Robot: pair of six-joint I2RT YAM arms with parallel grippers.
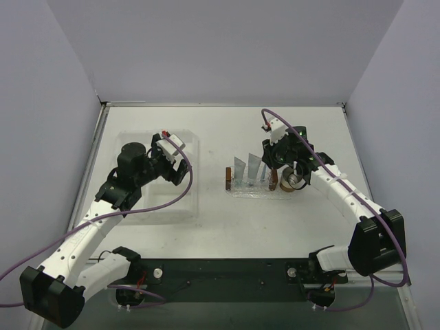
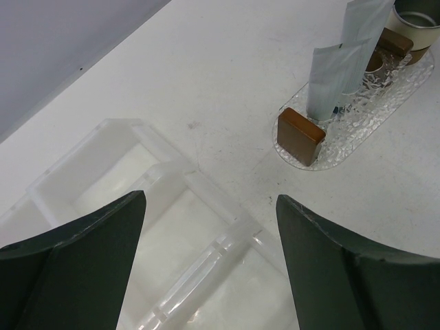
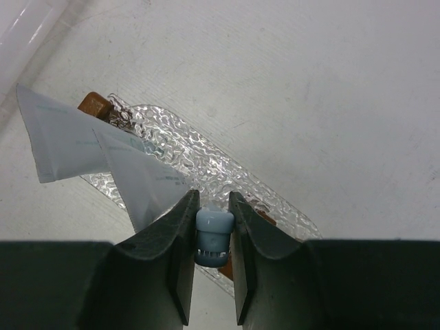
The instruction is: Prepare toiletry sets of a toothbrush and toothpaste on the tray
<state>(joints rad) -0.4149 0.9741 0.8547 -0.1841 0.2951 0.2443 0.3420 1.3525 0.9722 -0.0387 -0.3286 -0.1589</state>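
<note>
The bumpy clear oval tray (image 1: 256, 191) lies mid-table. Two grey-white toothpaste tubes (image 1: 239, 168) (image 1: 254, 165) stand on it, crimped ends up. My right gripper (image 1: 278, 168) hovers over the tray's right end. In the right wrist view it (image 3: 212, 206) is shut on the light-blue toothbrush (image 3: 213, 237), seen end-on above the tray (image 3: 199, 155), right of the tubes (image 3: 144, 182). My left gripper (image 1: 180, 165) is open and empty over the clear compartment box (image 1: 137, 206); its view shows the tray (image 2: 371, 120) and tubes (image 2: 328, 75) to the upper right.
Brown blocks (image 1: 228, 180) (image 1: 273, 181) stand at the tray's two ends. A small metal cup (image 1: 294, 180) sits just right of the tray. The compartment box's dividers (image 2: 192, 275) lie under the left fingers. Grey walls enclose the table.
</note>
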